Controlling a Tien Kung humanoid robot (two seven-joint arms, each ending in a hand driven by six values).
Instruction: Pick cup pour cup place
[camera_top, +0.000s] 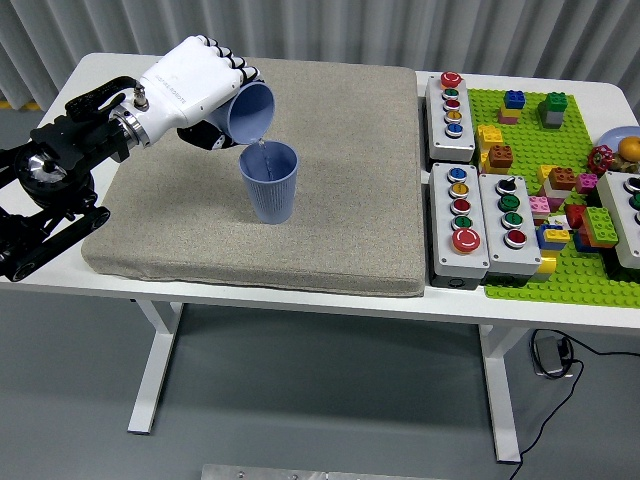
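A blue cup (270, 183) stands upright on the grey mat (330, 200), near its middle. Just above and to its left, my left hand (200, 85) is shut on a second blue cup (250, 112), tipped over so its mouth points down and right at the standing cup. A thin stream of liquid (262, 150) falls from the tilted cup's rim into the standing one. My white hand covers most of the held cup's body. The right arm is out of the picture.
Three grey button boxes (452, 102) (461, 220) (511, 213) sit right of the mat. A green baseplate (560, 270) with several loose bricks lies beyond them, and another box (627, 215) stands at the right edge.
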